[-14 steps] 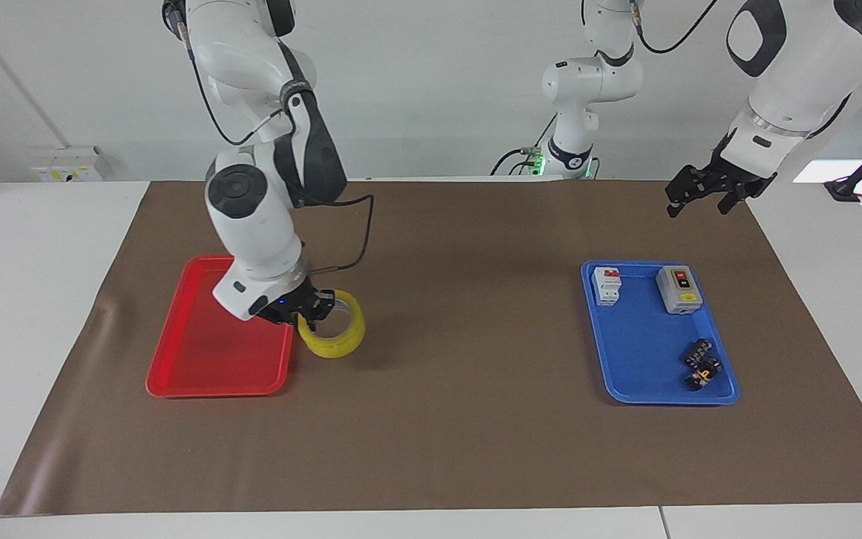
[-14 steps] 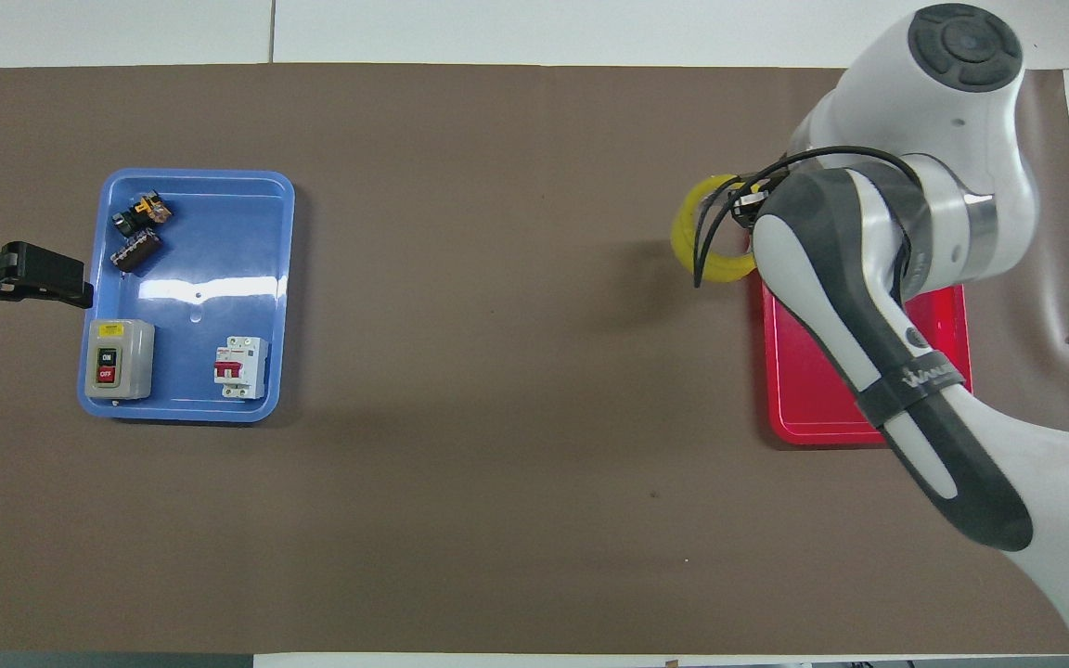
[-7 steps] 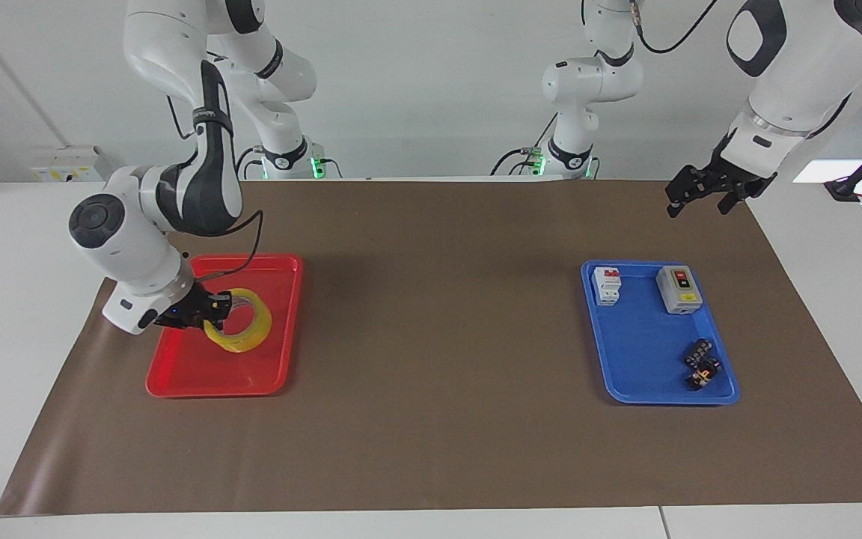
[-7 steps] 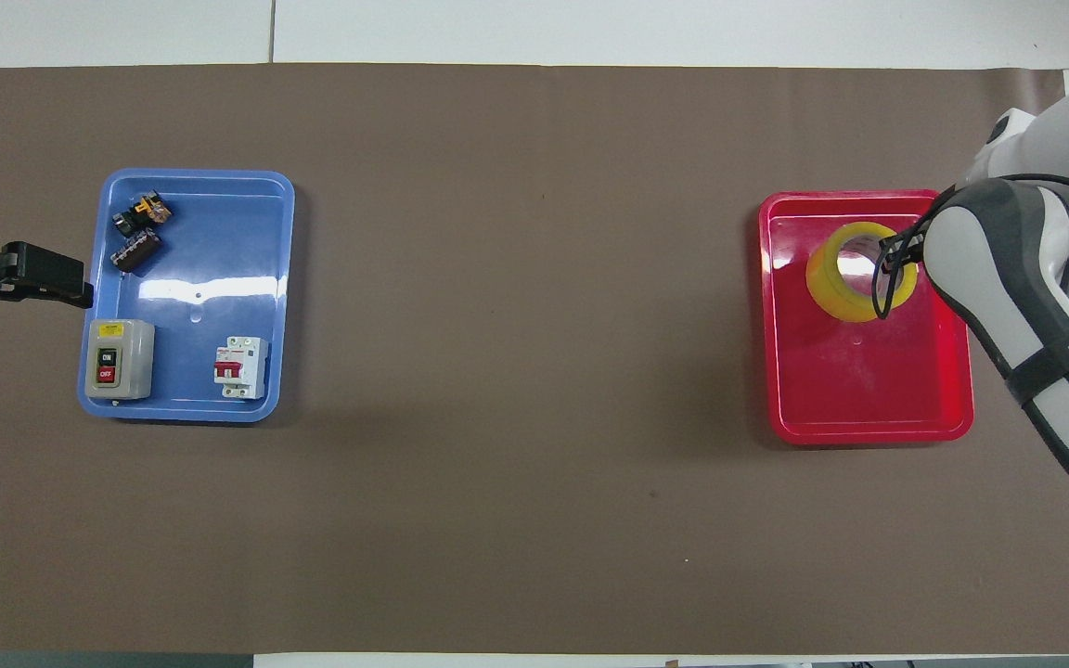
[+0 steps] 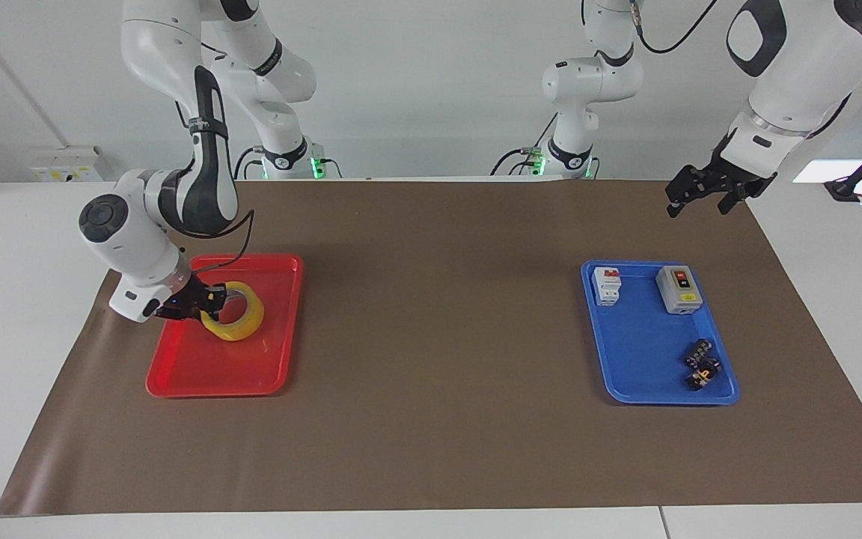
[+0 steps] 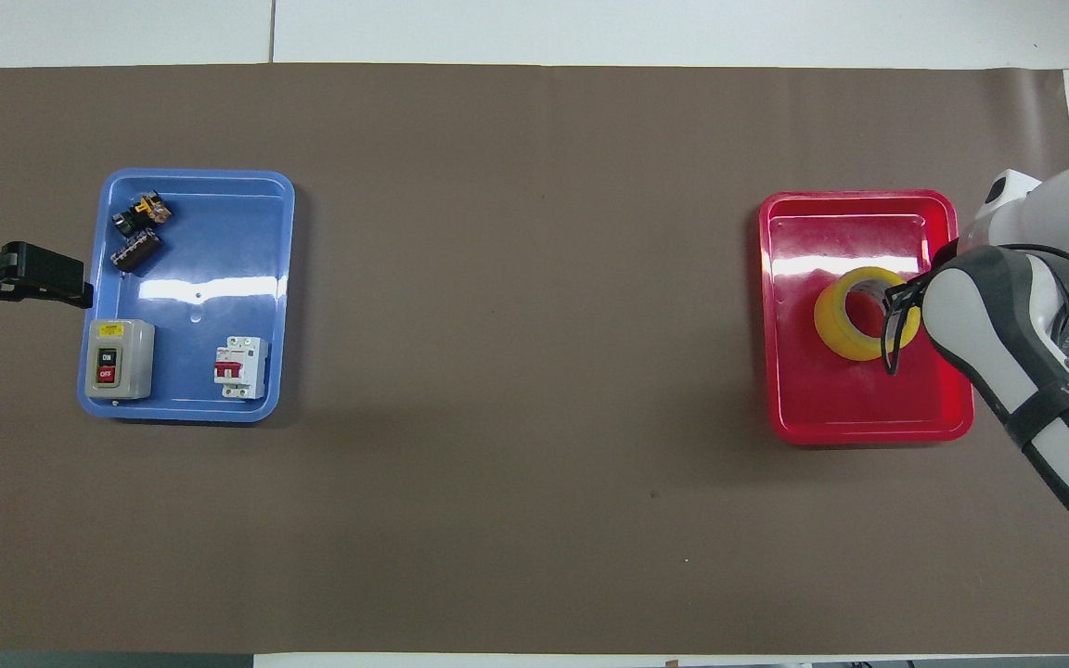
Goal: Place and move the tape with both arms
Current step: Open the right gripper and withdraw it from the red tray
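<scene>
The yellow tape (image 5: pixel 242 324) with its whitish core is tilted over the middle of the red tray (image 5: pixel 214 374). My right gripper (image 5: pixel 210 301) is shut on the roll's rim at the side toward the right arm's end of the table. I cannot tell whether the roll's lower edge touches the tray floor. In the overhead view the tape (image 6: pixel 836 327) lies inside the red tray (image 6: pixel 869 408), and the right gripper (image 6: pixel 896 304) is mostly hidden under its own arm. My left gripper (image 5: pixel 694 202) is open and empty and waits in the air over the mat's edge beside the blue tray (image 5: pixel 648 359).
The blue tray (image 6: pixel 200 278) holds a grey switch box (image 6: pixel 117 357), a white circuit breaker (image 6: pixel 240 366) and two small dark parts (image 6: pixel 135 237). The left gripper (image 6: pixel 80 283) hangs beside it. A brown mat (image 5: pixel 438 337) covers the table.
The right gripper carried the tape from the mat beside the red tray to over the tray, then a little nearer to the robots. The left arm has not moved.
</scene>
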Robot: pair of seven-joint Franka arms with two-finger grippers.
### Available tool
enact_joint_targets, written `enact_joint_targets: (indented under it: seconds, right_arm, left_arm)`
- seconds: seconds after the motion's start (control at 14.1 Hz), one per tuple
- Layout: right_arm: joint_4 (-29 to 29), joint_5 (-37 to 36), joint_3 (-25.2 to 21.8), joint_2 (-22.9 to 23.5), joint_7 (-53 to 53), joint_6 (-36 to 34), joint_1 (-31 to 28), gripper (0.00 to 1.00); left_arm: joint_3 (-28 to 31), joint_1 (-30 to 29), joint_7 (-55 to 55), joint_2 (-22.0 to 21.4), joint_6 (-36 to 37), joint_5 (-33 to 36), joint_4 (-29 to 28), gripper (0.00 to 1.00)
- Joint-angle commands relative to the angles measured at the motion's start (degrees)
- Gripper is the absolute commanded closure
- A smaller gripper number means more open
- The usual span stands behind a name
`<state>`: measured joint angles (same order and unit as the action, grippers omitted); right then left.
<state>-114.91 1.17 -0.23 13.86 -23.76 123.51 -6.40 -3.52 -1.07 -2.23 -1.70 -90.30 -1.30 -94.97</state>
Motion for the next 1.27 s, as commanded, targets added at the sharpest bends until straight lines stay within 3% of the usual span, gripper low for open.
enact_joint_targets:
  seconds: [0.0, 0.28, 0.35, 0.42, 0.5, 0.71, 0.99, 1.2]
  right_arm:
    - [-4.5, -1.0, 0.5, -3.0, -1.5, 3.9, -0.6, 1.0]
    - [-5.2, -1.7, 0.5, -2.8, -1.3, 4.8, -0.6, 1.0]
    - [-5.2, -1.7, 0.5, -2.8, -0.9, 4.9, -0.5, 0.84]
    - [-5.2, -1.7, 0.5, -2.8, -0.8, 4.9, -0.5, 0.14]
    - [-5.2, -1.7, 0.5, -2.8, -0.9, 4.7, -0.6, 0.0]
    - [-3.5, -1.7, 0.5, -3.5, 2.0, 3.9, 0.1, 0.0]
    - [1.6, -3.5, 0.6, -6.9, 15.8, 1.3, 3.7, 0.0]
    - [6.9, -4.6, 0.8, -8.7, 24.6, -5.1, 6.0, 0.0]
  left_arm:
    - [0.3, -0.2, 0.5, -1.6, -0.2, -0.7, -1.7, 0.0]
    - [0.3, -0.2, 0.5, -1.6, -0.2, -0.7, -1.7, 0.0]
    - [0.3, -0.2, 0.5, -1.6, -0.2, -0.7, -1.7, 0.0]
    - [0.3, -0.2, 0.5, -1.6, -0.2, -0.7, -1.7, 0.0]
    - [0.3, -0.2, 0.5, -1.6, -0.2, -0.7, -1.7, 0.0]
    - [0.3, -0.2, 0.5, -1.6, -0.2, -0.7, -1.7, 0.0]
    - [0.3, -0.2, 0.5, -1.6, -0.2, -0.7, -1.7, 0.0]
    - [0.3, -0.2, 0.5, -1.6, -0.2, -0.7, -1.7, 0.0]
